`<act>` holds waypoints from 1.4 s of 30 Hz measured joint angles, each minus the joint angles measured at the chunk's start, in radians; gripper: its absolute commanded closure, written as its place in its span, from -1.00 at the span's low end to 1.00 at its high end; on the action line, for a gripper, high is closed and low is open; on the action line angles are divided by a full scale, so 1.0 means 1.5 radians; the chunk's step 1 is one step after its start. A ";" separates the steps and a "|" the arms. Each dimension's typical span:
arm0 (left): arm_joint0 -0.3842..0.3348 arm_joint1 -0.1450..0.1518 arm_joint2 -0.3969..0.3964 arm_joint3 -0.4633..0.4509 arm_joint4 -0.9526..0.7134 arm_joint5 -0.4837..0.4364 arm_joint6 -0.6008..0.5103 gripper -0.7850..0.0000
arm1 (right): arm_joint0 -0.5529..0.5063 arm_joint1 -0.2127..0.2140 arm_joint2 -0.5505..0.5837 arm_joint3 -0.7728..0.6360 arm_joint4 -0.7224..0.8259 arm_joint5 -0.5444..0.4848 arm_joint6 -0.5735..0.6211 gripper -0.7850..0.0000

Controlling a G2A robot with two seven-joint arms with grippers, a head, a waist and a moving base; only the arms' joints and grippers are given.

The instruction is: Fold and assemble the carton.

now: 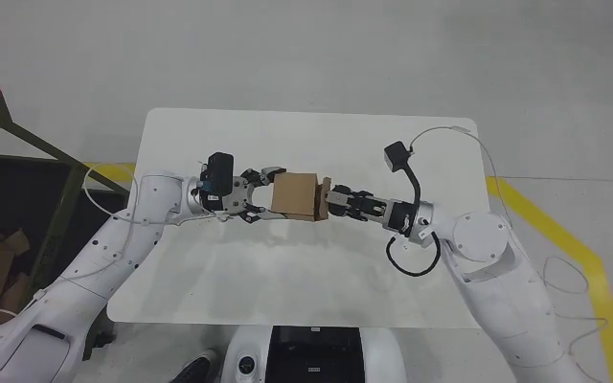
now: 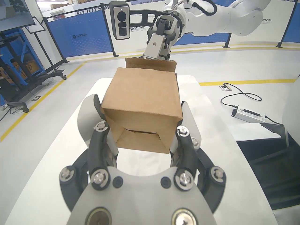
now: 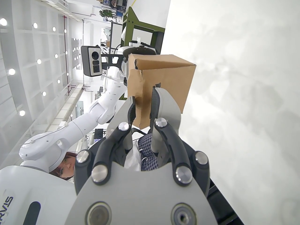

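the carton (image 1: 297,196) hangs over the middle of the surface (image 1: 287,278), already squared up. left jaws clamp its sides at the closed end, right jaws pinch the far flap (image 3: 138,87). closing the far end looks still to do.

I see a white table (image 1: 287,278), yellow floor tape (image 1: 525,202) off its right edge, a power brick (image 2: 249,115) on the floor beside it, and blue barriers (image 2: 89,33) beyond.
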 measured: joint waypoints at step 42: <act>0.017 -0.004 -0.021 -0.018 0.020 0.000 0.000 0.60 | 0.017 0.003 -0.025 -0.028 -0.056 0.033 -0.030 0.80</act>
